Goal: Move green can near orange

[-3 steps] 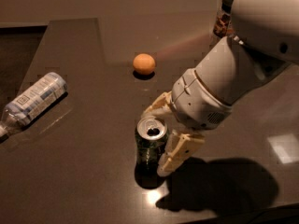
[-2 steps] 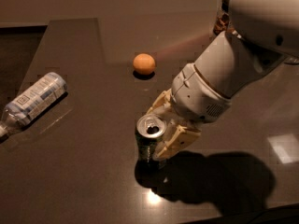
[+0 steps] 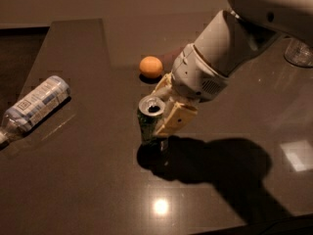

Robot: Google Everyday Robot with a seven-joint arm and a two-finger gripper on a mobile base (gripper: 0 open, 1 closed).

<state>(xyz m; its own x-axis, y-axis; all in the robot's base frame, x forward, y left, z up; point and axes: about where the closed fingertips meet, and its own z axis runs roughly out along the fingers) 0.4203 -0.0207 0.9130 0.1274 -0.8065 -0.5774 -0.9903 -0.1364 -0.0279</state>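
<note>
Over the last second the green can (image 3: 148,121) had risen in the view and drawn nearer to the orange (image 3: 151,66), while the orange and the plastic bottle (image 3: 35,106) kept their places. The gripper (image 3: 158,111) hung over the middle of the bench (image 3: 88,190), and its fingers (image 3: 177,120) were closed against the can, one on its far side and one on its near right side, with only the can's width between them. The can stood upright in that grip, and its dark shadow lay a little nearer than its base, so it was probably lifted clear of the bench. That suggested the grasp had held and the carry toward the orange was under way. The can was still apart from the fruit, which sat just beyond it on the far side.

The can's silver top showed a dark opening, but what was inside could not be told. The clear bottle lay on its side at the left, well away, with its contents unclear. A clear glass vessel (image 3: 299,53) stood at the far right edge.
</note>
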